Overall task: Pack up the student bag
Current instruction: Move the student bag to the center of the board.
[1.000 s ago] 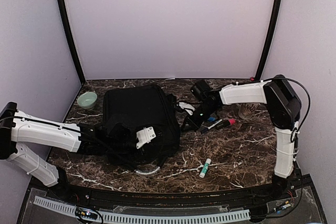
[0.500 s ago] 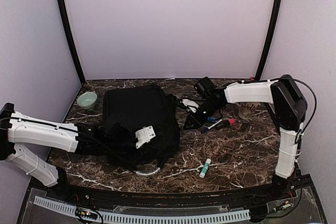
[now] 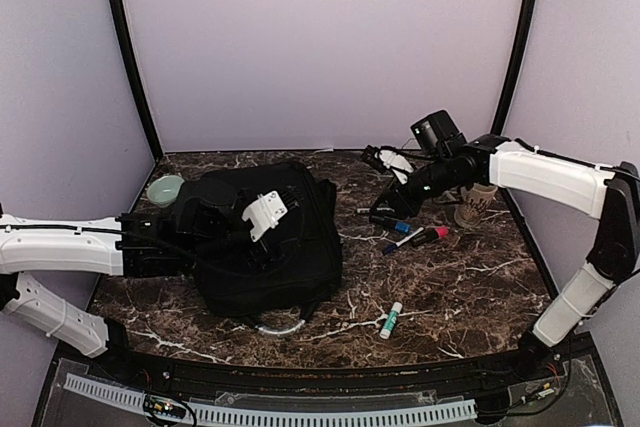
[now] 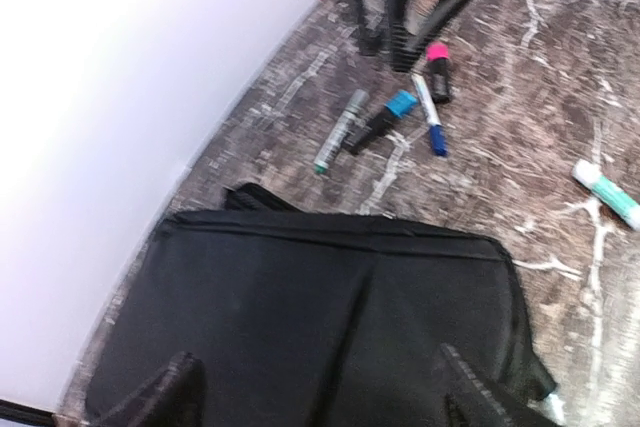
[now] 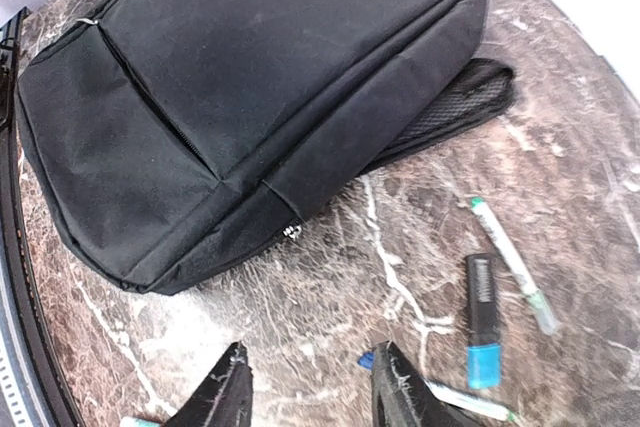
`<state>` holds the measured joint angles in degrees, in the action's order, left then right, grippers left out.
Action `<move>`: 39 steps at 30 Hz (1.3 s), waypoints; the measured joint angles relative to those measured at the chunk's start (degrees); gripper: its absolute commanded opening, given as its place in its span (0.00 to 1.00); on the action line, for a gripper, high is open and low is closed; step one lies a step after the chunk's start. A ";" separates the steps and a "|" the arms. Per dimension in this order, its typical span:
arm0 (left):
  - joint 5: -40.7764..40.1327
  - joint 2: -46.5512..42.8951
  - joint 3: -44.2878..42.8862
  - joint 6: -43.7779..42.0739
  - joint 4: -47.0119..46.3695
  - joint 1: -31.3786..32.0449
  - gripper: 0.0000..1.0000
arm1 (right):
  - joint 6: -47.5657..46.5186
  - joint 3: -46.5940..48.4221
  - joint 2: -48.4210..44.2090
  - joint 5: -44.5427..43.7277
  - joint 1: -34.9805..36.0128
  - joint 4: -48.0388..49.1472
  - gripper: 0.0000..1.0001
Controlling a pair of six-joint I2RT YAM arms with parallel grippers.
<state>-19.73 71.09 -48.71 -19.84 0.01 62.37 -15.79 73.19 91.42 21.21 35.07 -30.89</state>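
Observation:
The student bag (image 3: 275, 247), a large black backpack, lies flat on the left half of the marble table, its pale grey loop handle (image 3: 282, 327) at the near edge. My left gripper (image 3: 290, 209) hovers over the bag's top, wide open and empty; in the left wrist view the bag (image 4: 330, 317) fills the space under the gripper (image 4: 320, 402). My right gripper (image 3: 385, 162) hangs raised at the back, right of the bag. It is open and holds nothing (image 5: 312, 392), above bare table between the bag (image 5: 250, 97) and the markers. A zipper pull (image 5: 292, 230) shows on the bag's edge.
Right of the bag lie a green-tipped marker (image 5: 510, 262), a black and blue marker (image 3: 392, 224), a blue pen (image 3: 405, 237) and a pink highlighter (image 3: 430, 235). A glue stick (image 3: 391, 319) lies nearer. A cup (image 3: 475, 202) stands at the right, a green bowl (image 3: 165, 189) back left.
Both grippers have opened. The left one rose off the bag's near part and moved back. The right one lifted away from the bag's right edge toward the back right.

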 measured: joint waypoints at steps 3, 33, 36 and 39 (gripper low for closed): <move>-3.52 -0.04 -1.90 -2.34 -2.12 -1.22 0.95 | -0.50 0.37 -2.93 -1.49 0.00 -1.64 0.50; -1.79 0.46 0.94 41.72 29.44 -39.28 0.63 | -16.39 -19.10 -15.15 2.27 1.55 -14.12 0.62; 0.63 0.44 3.26 44.15 30.14 -39.28 0.37 | -17.66 -19.93 -15.15 1.68 3.15 -13.49 0.60; 5.16 0.87 5.27 44.37 29.31 -39.28 0.38 | -18.91 -21.81 -15.15 -0.31 5.46 -12.11 0.60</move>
<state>-14.57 71.96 -43.44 24.53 29.32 23.09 -34.70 51.37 76.27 20.91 40.53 -43.00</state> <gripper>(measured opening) 0.378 0.602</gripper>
